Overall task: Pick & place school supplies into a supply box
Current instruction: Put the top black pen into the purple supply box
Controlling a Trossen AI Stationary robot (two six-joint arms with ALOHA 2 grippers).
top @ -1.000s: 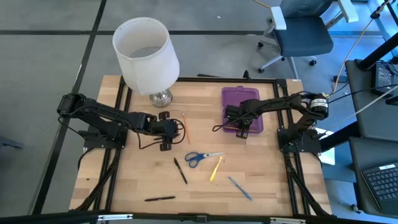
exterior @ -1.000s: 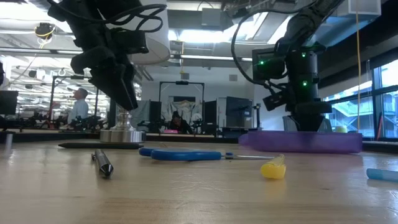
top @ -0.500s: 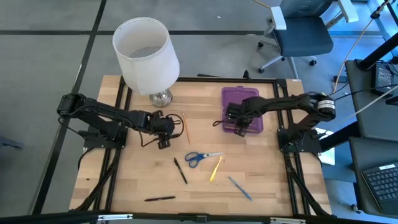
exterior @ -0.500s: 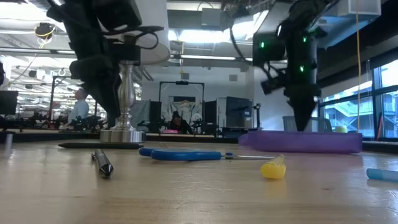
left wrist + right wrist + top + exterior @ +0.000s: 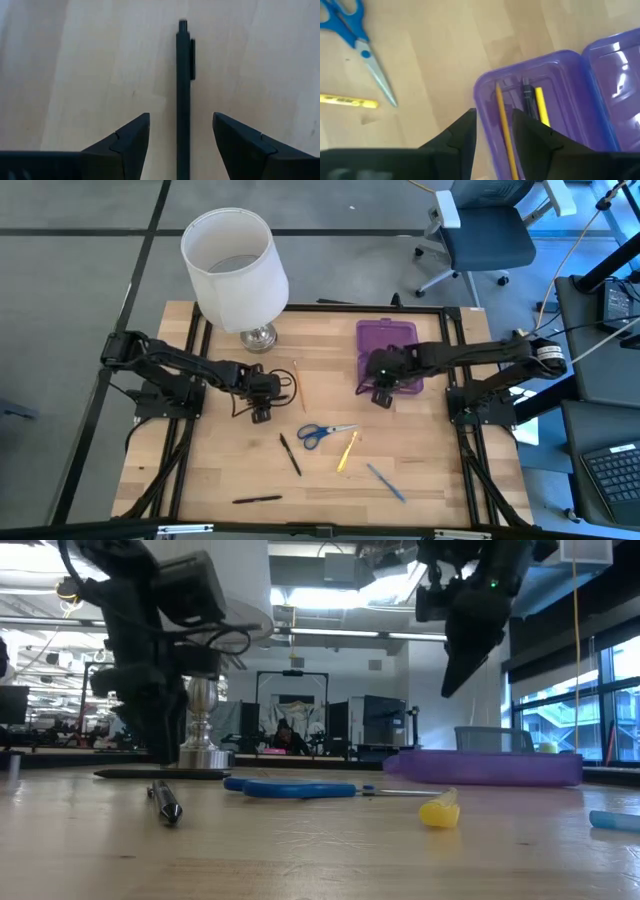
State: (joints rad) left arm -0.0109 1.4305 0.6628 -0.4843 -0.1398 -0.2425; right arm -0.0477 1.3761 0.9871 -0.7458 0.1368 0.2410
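School supplies are partly packed: the supply box lies open toward the counter's far right, and the right wrist view shows an orange pencil, a yellow one and a dark pen inside. Left out on the counter are the scissors, a yellow pencil, a blue pen, two black pens and, probably, an orange pencil near the lamp.

The left gripper is low over another black pen, fingers spread astride it, nothing pinched. The right gripper hangs above the box's near edge, fingers slightly apart and empty.
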